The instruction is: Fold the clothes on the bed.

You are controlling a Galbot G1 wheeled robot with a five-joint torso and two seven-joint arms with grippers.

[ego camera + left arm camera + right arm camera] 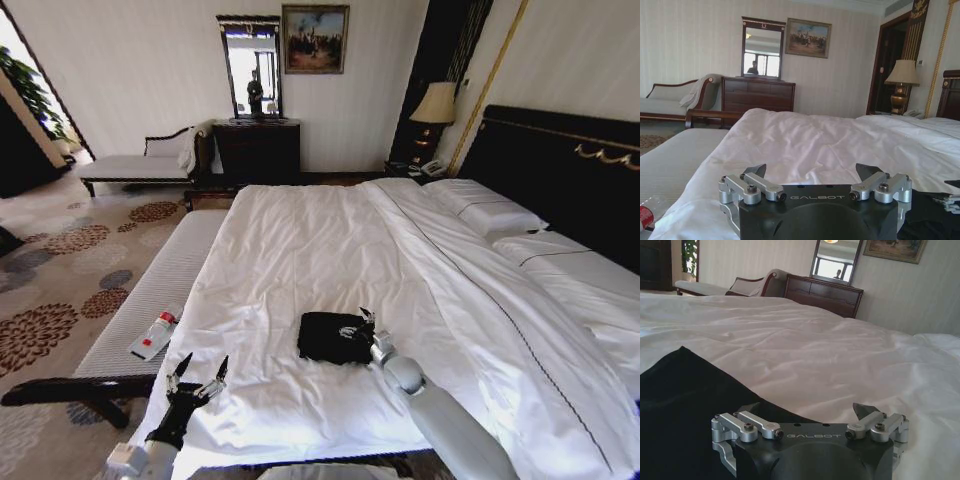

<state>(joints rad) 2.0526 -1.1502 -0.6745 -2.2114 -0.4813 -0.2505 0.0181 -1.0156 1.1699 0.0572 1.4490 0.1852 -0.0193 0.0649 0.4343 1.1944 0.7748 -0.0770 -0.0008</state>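
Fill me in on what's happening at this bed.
A two-armed robot is folding a black T-shirt on the bed. The shirt lies as a compact dark bundle on the white duvet near the foot. The right gripper sits at the bundle's right edge, jaws open over the fabric. The left gripper hovers at the bed's near left corner, jaws open and holding nothing.

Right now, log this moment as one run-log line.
clothes: folded, on bed | right gripper: open, at its right edge | left gripper: open, over bed's near left edge, apart
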